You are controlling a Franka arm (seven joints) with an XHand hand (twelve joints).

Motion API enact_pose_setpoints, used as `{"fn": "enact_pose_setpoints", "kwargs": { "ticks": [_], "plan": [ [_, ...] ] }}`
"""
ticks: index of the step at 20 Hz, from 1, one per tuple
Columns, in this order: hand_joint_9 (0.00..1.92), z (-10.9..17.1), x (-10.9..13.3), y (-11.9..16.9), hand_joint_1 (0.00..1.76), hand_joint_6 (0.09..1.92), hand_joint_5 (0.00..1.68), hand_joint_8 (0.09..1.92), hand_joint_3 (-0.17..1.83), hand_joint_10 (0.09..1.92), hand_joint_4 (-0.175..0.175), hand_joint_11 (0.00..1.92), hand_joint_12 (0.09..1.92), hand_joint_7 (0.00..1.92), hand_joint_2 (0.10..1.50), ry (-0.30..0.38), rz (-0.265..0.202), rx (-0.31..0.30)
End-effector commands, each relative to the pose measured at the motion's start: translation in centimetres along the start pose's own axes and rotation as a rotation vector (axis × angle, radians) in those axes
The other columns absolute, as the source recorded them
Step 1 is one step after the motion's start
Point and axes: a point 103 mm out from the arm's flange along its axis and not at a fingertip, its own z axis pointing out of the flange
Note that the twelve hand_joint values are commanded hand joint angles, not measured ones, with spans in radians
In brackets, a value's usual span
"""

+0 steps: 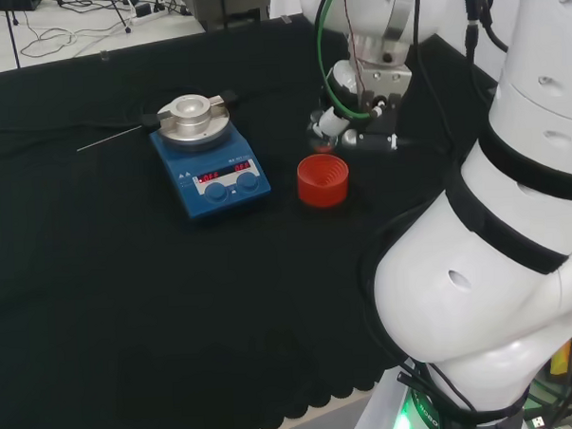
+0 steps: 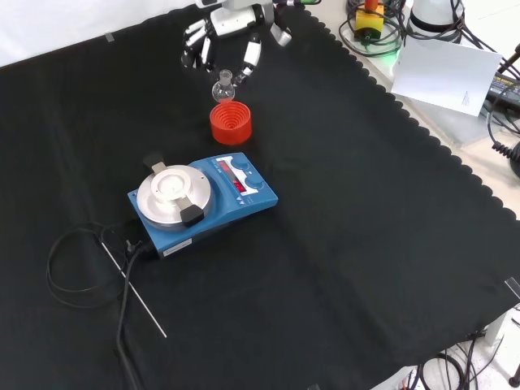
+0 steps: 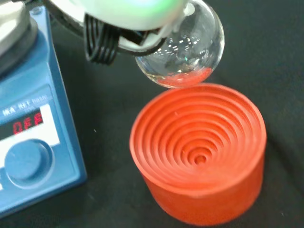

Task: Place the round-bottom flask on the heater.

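Your hand [image 2: 223, 36] pinches the clear round-bottom flask [image 3: 183, 59] by its neck just above the red ribbed stand [image 2: 230, 122], well short of the heater [image 2: 201, 203], where a tilt could let the smooth glass slip.

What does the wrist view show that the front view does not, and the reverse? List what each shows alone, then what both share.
Wrist view alone: the round-bottom flask hangs clear of the red ribbed stand, its glass tinted red at the base, and the stand's concentric ridges are empty. Front view alone: the hand with fingers spread around the flask's neck, the heater's round metal plate, and a thin rod on the cloth. Both: flask, red stand and blue heater, with the flask not yet on the heater.
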Motion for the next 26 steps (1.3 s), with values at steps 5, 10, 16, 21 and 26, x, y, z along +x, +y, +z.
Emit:
{"fn": "enact_pose_setpoints", "kwargs": {
  "ticks": [5,10,16,21,26],
  "plan": [
    [0.53,-4.2,5.2,2.7,1.12,0.89,1.19,0.69,0.79,0.64,0.103,0.13,1.41,0.27,0.63,0.011,-0.048,-0.034],
    [0.53,-5.0,7.8,5.3,1.12,0.89,1.19,0.69,0.79,0.64,0.1,0.12,1.41,0.27,0.63,-0.001,-0.082,-0.025],
    [0.53,-5.1,11.1,7.7,1.12,0.89,1.19,0.69,0.79,0.64,0.096,0.12,1.41,0.27,0.63,0.005,-0.136,-0.004],
    [0.53,-4.9,13.6,9.4,1.13,0.89,1.19,0.69,0.8,0.64,0.092,0.12,1.41,0.27,0.63,0.01,-0.178,0.011],
    [0.53,-4.2,15.6,10.3,1.13,0.89,1.19,0.69,0.8,0.64,0.088,0.12,1.41,0.27,0.63,0.02,-0.209,0.02]
  ]
}}
